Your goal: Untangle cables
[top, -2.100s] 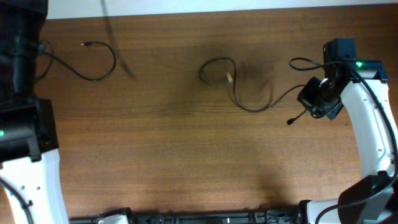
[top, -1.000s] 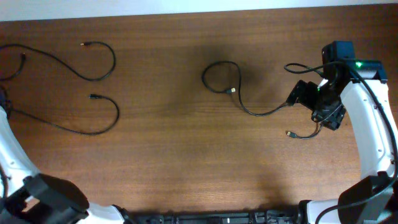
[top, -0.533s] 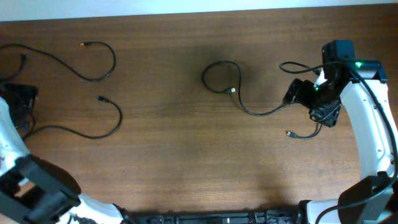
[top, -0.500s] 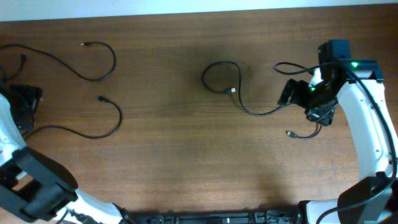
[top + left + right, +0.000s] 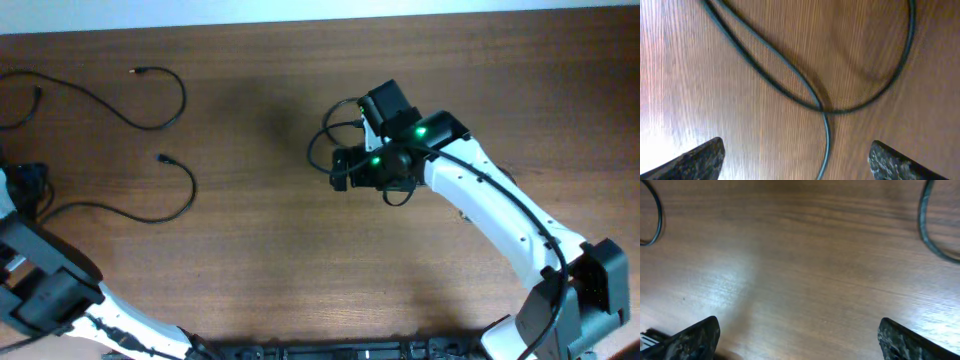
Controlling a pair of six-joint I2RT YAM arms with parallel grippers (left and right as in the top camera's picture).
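Note:
Three thin black cables lie on the brown table. One cable (image 5: 160,110) curves across the far left, and a second cable (image 5: 185,195) loops below it. My left gripper (image 5: 28,188) stands open at the left edge over that second cable's tail. In the left wrist view two strands of cable (image 5: 820,105) cross, and one strand runs down between the spread fingers (image 5: 700,160). The third cable (image 5: 322,140) loops at the table's middle, mostly hidden under my right arm. My right gripper (image 5: 340,168) hovers open beside that loop with only bare wood between its fingers (image 5: 910,340).
The table's far edge (image 5: 320,20) runs along the top, with a pale strip beyond it. Cable arcs show in the right wrist view at the upper left (image 5: 657,220) and upper right (image 5: 927,230). A dark rail (image 5: 300,352) lines the near edge.
My left gripper has opened and let go of the lower left cable. My right arm has swung from the table's right side to the middle, over the looped cable.

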